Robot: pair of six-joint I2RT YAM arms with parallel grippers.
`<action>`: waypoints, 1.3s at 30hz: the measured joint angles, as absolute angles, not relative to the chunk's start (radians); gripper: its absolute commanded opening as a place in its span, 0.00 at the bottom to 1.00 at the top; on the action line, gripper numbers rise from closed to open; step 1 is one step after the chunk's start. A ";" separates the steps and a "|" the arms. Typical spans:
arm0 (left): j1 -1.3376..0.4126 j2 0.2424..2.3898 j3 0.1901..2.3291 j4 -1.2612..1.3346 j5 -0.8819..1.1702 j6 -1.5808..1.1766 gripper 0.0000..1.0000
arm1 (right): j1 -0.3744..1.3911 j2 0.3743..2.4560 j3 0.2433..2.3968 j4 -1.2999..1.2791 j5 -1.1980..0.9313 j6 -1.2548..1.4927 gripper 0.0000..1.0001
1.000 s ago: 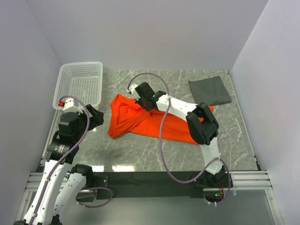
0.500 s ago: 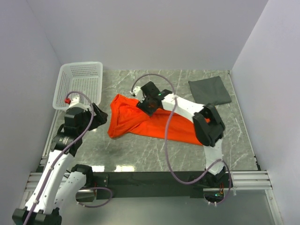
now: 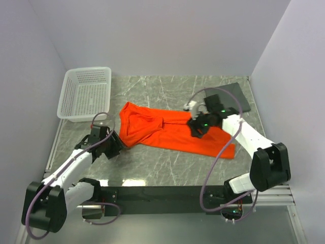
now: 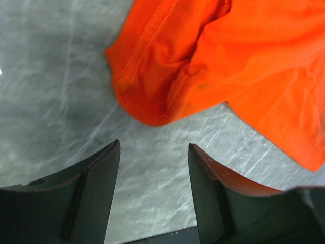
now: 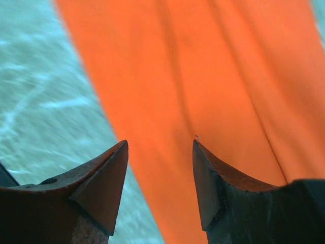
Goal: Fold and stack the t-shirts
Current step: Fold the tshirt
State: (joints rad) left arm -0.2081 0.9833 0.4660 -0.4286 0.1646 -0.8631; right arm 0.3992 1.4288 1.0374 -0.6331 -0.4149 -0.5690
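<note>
tabletop (image 3: 152,168) beside rumpled edge (orange t-shirt (image 3: 172,134))

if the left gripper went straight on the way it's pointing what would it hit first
Probably the bunched edge of the orange t-shirt, just ahead of the open left gripper; depth is unclear, so the table might come first.
</note>
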 measured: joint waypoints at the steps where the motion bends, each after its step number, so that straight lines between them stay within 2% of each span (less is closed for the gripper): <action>1: -0.216 1.004 0.466 -0.407 0.165 -0.863 0.61 | 0.343 1.416 1.027 -0.644 -0.429 -0.575 0.60; 4: -0.241 1.060 0.470 -0.368 0.159 -0.862 0.60 | 0.204 1.375 1.012 -0.679 -0.443 -0.603 0.60; 9: -0.290 1.117 0.502 -0.353 0.102 -0.859 0.54 | 0.080 1.301 0.967 -0.748 -0.470 -0.660 0.60; 16: -0.334 1.140 0.581 -0.364 -0.004 -0.840 0.51 | -0.118 1.251 0.860 -0.822 -0.492 -0.737 0.59; 22: -0.338 1.231 0.619 -0.366 -0.049 -0.801 0.39 | -0.197 1.250 0.854 -0.869 -0.503 -0.785 0.59; 29: -0.342 1.268 0.619 -0.379 -0.075 -0.776 0.12 | -0.263 1.249 0.854 -0.917 -0.469 -0.833 0.59; 32: -0.342 1.265 0.619 -0.379 -0.089 -0.772 0.04 | -0.312 1.249 0.854 -0.930 -0.443 -0.862 0.59; 34: -0.342 1.258 0.619 -0.380 -0.104 -0.772 0.01 | -0.346 1.249 0.854 -0.943 -0.430 -0.887 0.59; 39: -0.342 1.203 0.619 -0.381 -0.139 -0.780 0.01 | -0.398 1.259 0.850 -0.961 -0.407 -0.930 0.59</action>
